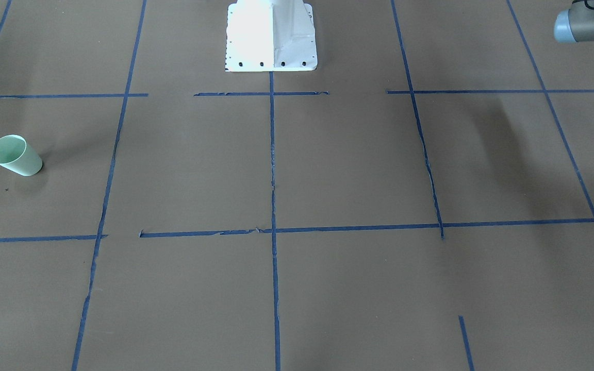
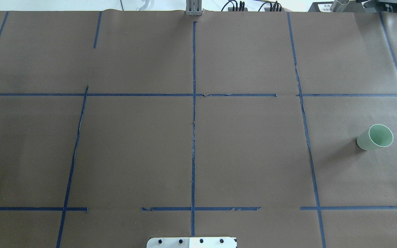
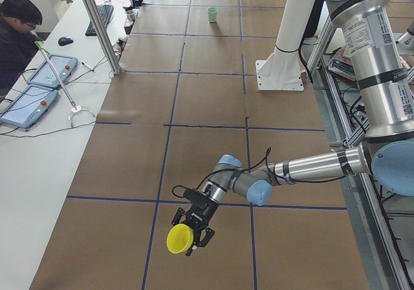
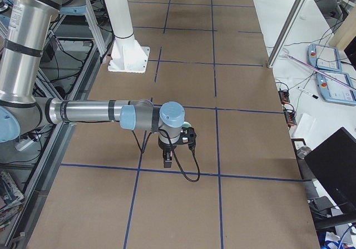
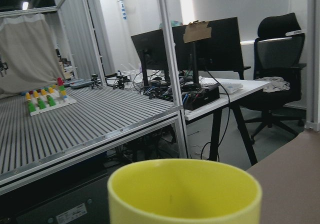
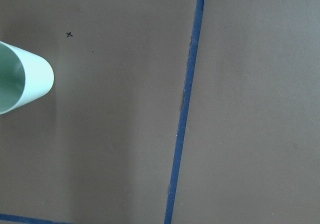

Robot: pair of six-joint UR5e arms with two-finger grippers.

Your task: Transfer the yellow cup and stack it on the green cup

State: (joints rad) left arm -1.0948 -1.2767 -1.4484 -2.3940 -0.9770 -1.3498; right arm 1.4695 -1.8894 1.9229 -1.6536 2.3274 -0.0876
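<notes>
The yellow cup (image 3: 179, 239) hangs at the fingers of my left gripper (image 3: 194, 233), lifted off the table near its left end, mouth facing up. Its rim fills the bottom of the left wrist view (image 5: 185, 194). I cannot tell whether the left gripper is shut. The green cup (image 2: 374, 137) stands upright on the table's right side; it also shows in the front view (image 1: 16, 155), the left side view (image 3: 212, 14) and the right wrist view (image 6: 20, 79). My right gripper (image 4: 167, 161) points down above the table; it is open.
The brown table carries a blue tape grid (image 2: 193, 137). The robot's white base (image 1: 271, 36) stands at the middle of the near edge. An operator (image 3: 16, 37) sits at a side desk with tablets (image 3: 29, 102). A metal post (image 3: 97, 24) stands at the table's far edge.
</notes>
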